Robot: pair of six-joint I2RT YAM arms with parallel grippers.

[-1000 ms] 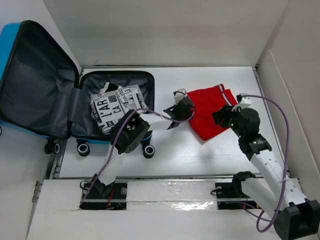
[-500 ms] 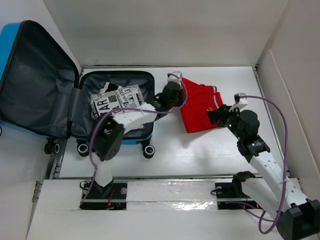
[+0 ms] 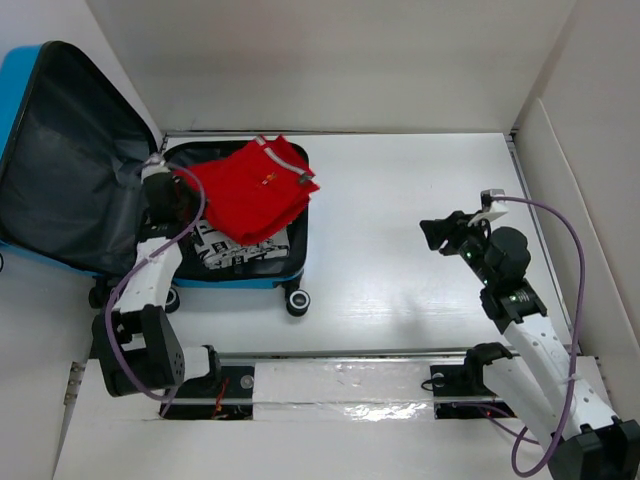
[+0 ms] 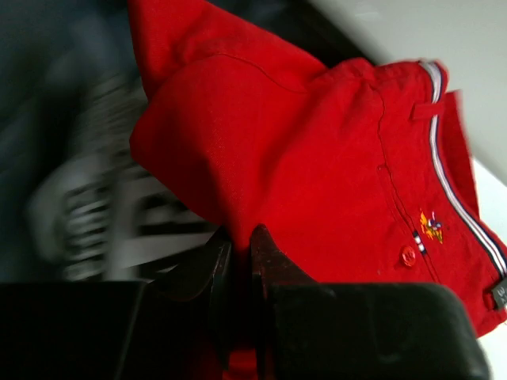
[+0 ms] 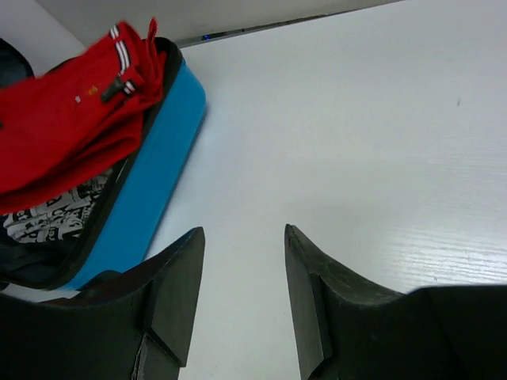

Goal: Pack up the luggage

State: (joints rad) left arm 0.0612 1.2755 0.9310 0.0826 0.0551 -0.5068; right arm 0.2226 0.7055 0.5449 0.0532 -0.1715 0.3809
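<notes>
The luggage [image 3: 250, 281] lies open at the left, a bright-blue shell with dark grey lining, its lid [image 3: 70, 180] tilted up. A black-and-white printed garment [image 3: 235, 250] lies in the base. A red garment [image 3: 250, 190] with a striped collar hangs spread over it, and my left gripper [image 3: 180, 186] is shut on its left edge. In the left wrist view the red cloth [image 4: 317, 158] is pinched between the closed jaws of the left gripper [image 4: 240, 231]. My right gripper [image 3: 432, 234] stands open over the bare table, nothing between its fingers [image 5: 178, 277], pointing toward the luggage wall [image 5: 150, 166].
White walls close off the back and both sides of the table [image 3: 400, 200]. The luggage wheels [image 3: 297, 301] stick out at its near edge. A purple cable [image 3: 560, 225] loops above the right arm. White table surface lies between the luggage and the right gripper.
My left gripper has swung left with the red garment, carrying it from the middle of the table to over the open luggage. The right gripper now stands apart from the garment.
</notes>
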